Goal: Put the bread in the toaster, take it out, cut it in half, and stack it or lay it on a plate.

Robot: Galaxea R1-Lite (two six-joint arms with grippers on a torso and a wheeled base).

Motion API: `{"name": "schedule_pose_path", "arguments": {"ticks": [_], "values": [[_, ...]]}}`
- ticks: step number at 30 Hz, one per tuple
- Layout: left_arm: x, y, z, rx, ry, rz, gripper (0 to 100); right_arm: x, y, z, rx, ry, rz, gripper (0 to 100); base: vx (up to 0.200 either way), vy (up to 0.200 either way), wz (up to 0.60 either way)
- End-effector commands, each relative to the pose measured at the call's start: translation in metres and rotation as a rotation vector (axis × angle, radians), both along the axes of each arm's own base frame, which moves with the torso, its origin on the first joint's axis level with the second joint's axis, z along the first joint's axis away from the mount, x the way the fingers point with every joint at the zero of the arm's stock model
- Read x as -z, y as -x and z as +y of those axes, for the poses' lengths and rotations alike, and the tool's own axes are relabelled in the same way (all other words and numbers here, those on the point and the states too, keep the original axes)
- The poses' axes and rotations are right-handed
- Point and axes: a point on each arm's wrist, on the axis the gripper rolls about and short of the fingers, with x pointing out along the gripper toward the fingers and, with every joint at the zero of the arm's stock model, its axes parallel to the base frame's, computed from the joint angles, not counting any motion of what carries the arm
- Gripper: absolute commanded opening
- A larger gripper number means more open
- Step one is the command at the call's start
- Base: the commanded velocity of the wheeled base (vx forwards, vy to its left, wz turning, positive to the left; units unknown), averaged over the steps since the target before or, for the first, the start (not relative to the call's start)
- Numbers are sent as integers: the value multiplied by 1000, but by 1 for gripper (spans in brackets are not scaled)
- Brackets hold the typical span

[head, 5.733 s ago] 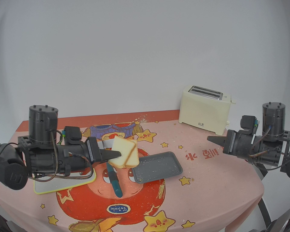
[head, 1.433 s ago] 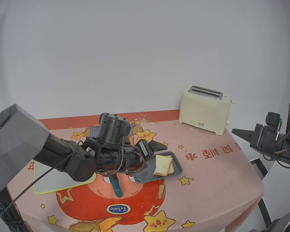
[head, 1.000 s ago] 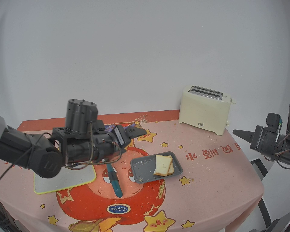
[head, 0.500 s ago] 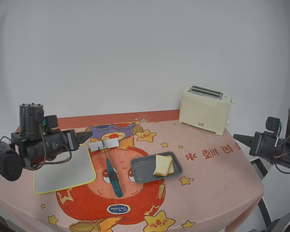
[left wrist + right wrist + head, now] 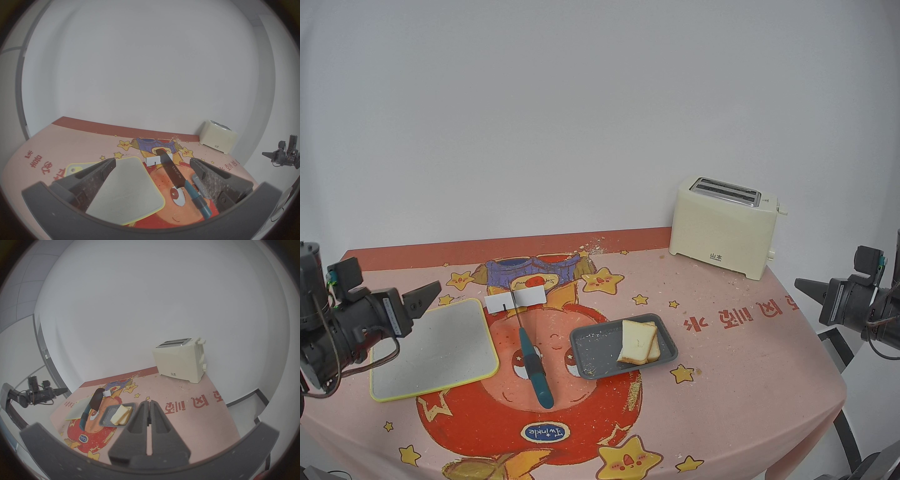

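- Two cut halves of bread (image 5: pixel 637 340) lie overlapped on the right-hand part of a grey plate (image 5: pixel 599 351), just below the centre of the head view. The upper half covers most of the lower one, which shows along its right edge.
- The long axis of the halves runs up and down the frame, tipped slightly rightward at the top. It lies across the plate's own long axis, which runs left to right and rises toward the right. A browned crust edge faces the lower frame.
- The left gripper (image 5: pixel 428 292) hangs at the frame's left edge, near the upper edge of a white, yellow-rimmed cutting board (image 5: pixel 431 347) and well apart from the bread. In the left wrist view its jaws are spread wide.
- The right gripper (image 5: pixel 807 287) sits at the frame's right edge, past the rim of the table (image 5: pixel 750 375), and points left. In the right wrist view its jaws are pressed together.
- A knife (image 5: pixel 536 370) lies just left of the plate, its teal handle toward the lower frame and its blade pointing up to a small white rest (image 5: pixel 515 300).
- The cream toaster (image 5: pixel 725 231) stands in the upper right of the table, slots upward, well apart from the plate.
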Motion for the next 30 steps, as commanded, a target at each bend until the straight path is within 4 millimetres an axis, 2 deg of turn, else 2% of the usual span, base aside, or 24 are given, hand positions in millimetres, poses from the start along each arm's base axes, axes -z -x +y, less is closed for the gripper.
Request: {"name": "schedule_pose_path", "arguments": {"ticks": [1, 9, 15, 20, 24, 30], "values": [[0, 36, 10, -37, -3, -66, 100, 2, 0, -5, 21, 24, -4, 0, 0, 0, 0], [18, 64, 16, -38, -5, -63, 100, -1, 3, -6, 20, 21, -19, 0, 0, 0, 0], [40, 101, 25, -32, -11, -99, 100, -2, 3, -6, 19, 22, -21, 0, 0, 0, 0], [51, 121, 29, -27, -2, -145, 100, 0, 4, -6, 14, 31, -20, 0, 0, 0, 0], [56, 131, 32, -29, 6, -175, 100, 0, 4, -6, 12, 36, -18, 0, 0, 0, 0], [78, 146, 35, -28, -10, -120, 100, 2, 4, -6, 12, 38, -14, 0, 0, 0, 0]]}}
